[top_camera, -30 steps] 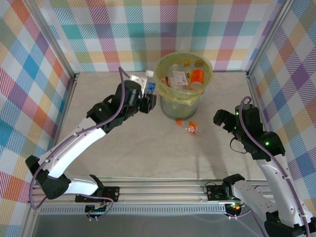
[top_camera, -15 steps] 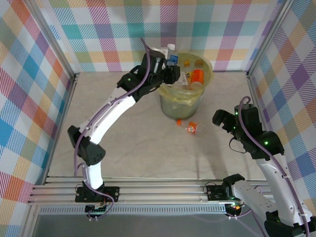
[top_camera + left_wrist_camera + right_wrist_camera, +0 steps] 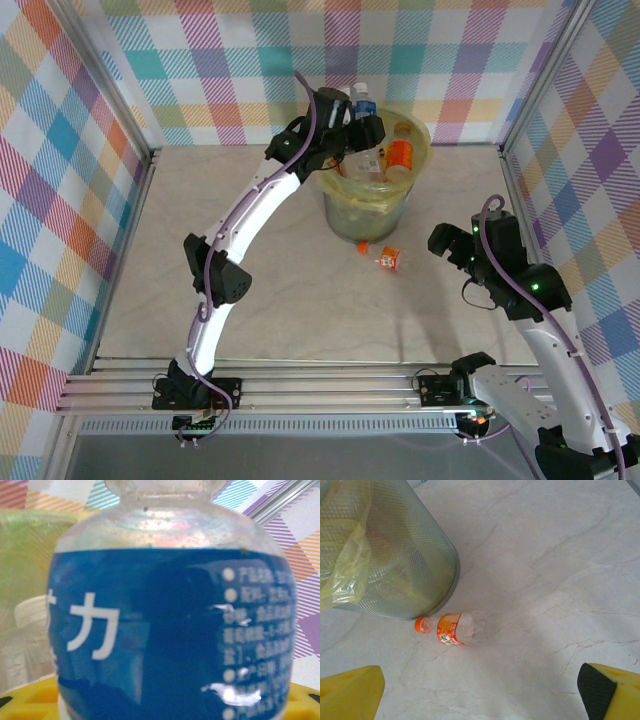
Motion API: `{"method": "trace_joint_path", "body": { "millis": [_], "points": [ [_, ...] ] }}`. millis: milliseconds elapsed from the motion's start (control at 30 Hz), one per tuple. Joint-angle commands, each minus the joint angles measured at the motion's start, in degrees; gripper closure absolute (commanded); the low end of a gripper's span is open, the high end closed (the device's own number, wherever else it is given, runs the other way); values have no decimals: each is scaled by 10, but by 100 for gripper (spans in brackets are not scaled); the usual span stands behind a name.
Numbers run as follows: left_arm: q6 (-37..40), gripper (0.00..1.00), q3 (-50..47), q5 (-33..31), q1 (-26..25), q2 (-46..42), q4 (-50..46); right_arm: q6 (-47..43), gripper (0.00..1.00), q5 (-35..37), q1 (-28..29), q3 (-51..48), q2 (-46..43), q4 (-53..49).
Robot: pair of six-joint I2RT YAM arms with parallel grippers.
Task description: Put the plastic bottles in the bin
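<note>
My left gripper (image 3: 362,128) hangs over the far left rim of the bin (image 3: 330,165), shut on a clear plastic bottle with a blue label (image 3: 366,108) (image 3: 170,630). That bottle stands upright, cap up, and partly hides the fingers in the left wrist view. Several bottles (image 3: 398,156) lie inside the bin, on its yellowish bag. One orange-labelled bottle (image 3: 380,255) (image 3: 454,628) lies on its side on the table, just in front of the bin (image 3: 405,565). My right gripper (image 3: 450,243) (image 3: 480,695) stands open to the right of that bottle, apart from it.
The plaid back wall stands close behind the bin. Metal frame posts (image 3: 535,80) line the sides of the table. The marble tabletop (image 3: 560,555) spreads bare around the fallen bottle.
The left arm has carried the blue-labelled bottle from beside the bin's left wall across and over its rim. The right arm has stayed still.
</note>
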Motion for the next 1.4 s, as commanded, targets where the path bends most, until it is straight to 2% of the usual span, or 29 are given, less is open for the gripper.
{"method": "trace_joint_path", "body": {
  "millis": [0,200,367,567,733,867,1000,1100,1200,1367],
  "points": [
    [-32,39,17,35,3,12,17,6,0,-8,-2,-9,2,12],
    [-38,23,29,43,4,31,20,4,0,-17,-2,-13,9,19],
    [-41,16,42,46,5,43,19,1,0,-20,-2,-8,12,22],
    [-37,17,43,45,5,40,18,-3,0,-20,-2,-2,17,21],
    [-25,25,43,40,6,37,13,-1,0,-24,-2,-2,20,23],
    [-7,36,42,15,5,38,-6,-1,0,-29,-2,-4,24,27],
    [11,35,42,4,5,39,-9,-1,0,-31,-2,-4,29,27],
    [42,35,42,-32,6,34,-11,-1,0,-36,-2,-3,30,28],
    [83,31,43,-50,10,25,-11,-2,0,-38,-2,-4,30,25],
    [193,26,44,-25,18,16,-1,-2,0,-38,-2,-4,31,27]
  ]
}}
